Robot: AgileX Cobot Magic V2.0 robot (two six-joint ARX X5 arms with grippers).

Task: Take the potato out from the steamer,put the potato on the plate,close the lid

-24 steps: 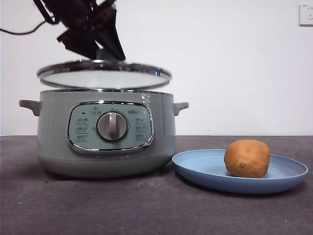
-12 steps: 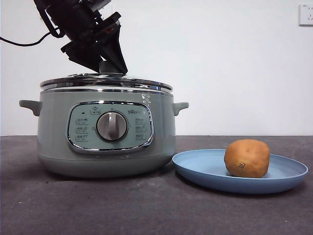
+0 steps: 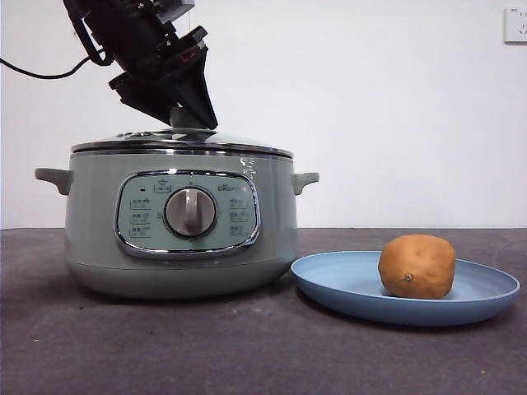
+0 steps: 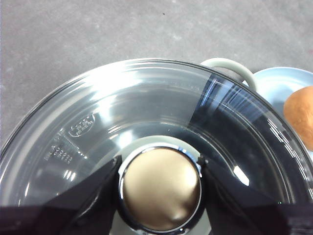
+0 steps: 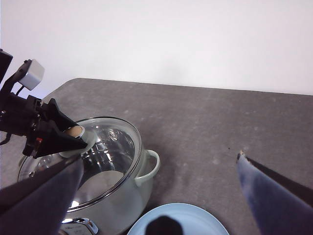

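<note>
The sage-green steamer stands at the left of the table with the glass lid lying flat on its rim. My left gripper comes down from the upper left and is shut on the lid's knob, one jaw on each side of it. The potato lies on the light-blue plate to the right of the steamer. My right gripper is open and empty, high above the table, looking down on the lid, the plate and the left gripper.
The table top is dark grey. A black cable hangs from the left arm at the upper left. A wall socket sits at the top right. The steamer's side handle points toward the plate.
My left gripper has lowered the lid from just above the pot onto its rim. The potato and plate have not moved.
</note>
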